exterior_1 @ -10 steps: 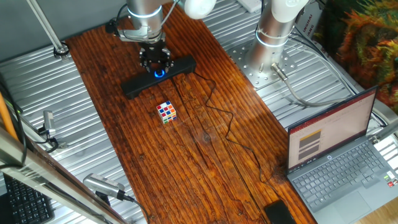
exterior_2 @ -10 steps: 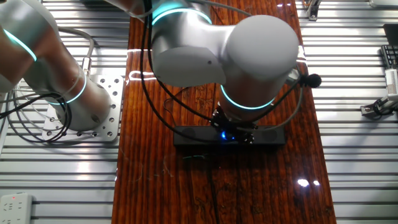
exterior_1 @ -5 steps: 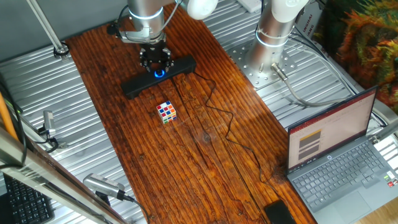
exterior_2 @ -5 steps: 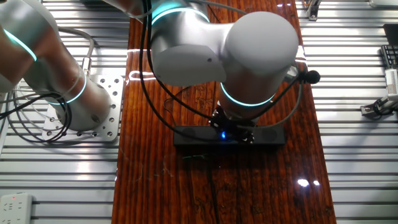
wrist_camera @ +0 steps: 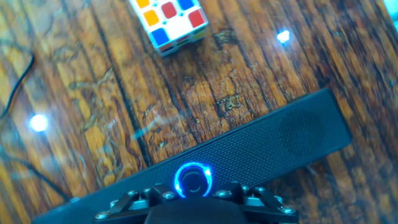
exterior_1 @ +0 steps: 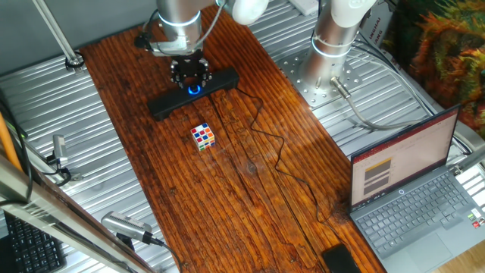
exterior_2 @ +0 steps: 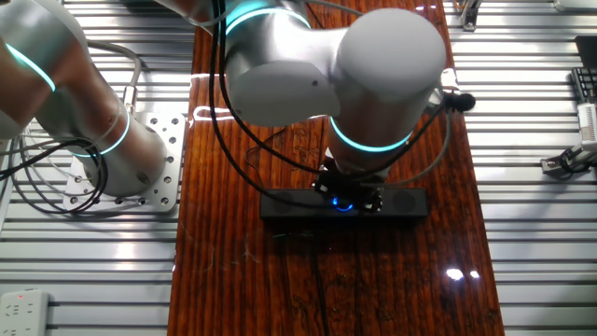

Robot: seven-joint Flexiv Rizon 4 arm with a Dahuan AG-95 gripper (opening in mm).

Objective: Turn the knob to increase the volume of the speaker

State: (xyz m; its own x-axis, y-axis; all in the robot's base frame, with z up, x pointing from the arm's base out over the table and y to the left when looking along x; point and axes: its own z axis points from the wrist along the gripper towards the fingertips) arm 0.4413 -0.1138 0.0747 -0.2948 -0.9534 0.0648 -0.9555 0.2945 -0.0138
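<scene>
The speaker [exterior_1: 167, 103] is a long black bar lying across the far part of the wooden table, also in the other fixed view [exterior_2: 289, 203] and the hand view [wrist_camera: 280, 140]. Its knob [wrist_camera: 193, 179] is a small black dial with a blue glowing ring at the bar's middle, and its glow shows in both fixed views [exterior_1: 195, 89] [exterior_2: 341, 204]. My gripper [wrist_camera: 193, 190] points straight down onto the knob, with one jaw on each side of it, shut on it. The gripper also shows in both fixed views [exterior_1: 189, 76] [exterior_2: 350, 191]. The arm hides part of the bar in the other fixed view.
A multicoloured puzzle cube [exterior_1: 202, 136] [wrist_camera: 169, 22] sits on the table a little in front of the speaker. The thin black cable [exterior_1: 265, 136] runs from the speaker toward the front. An open laptop [exterior_1: 413, 182] stands at the right. The arm's base [exterior_1: 333, 38] is at the back right.
The wrist has turned a little while the gripper stays on the knob. The speaker and the cube have not moved.
</scene>
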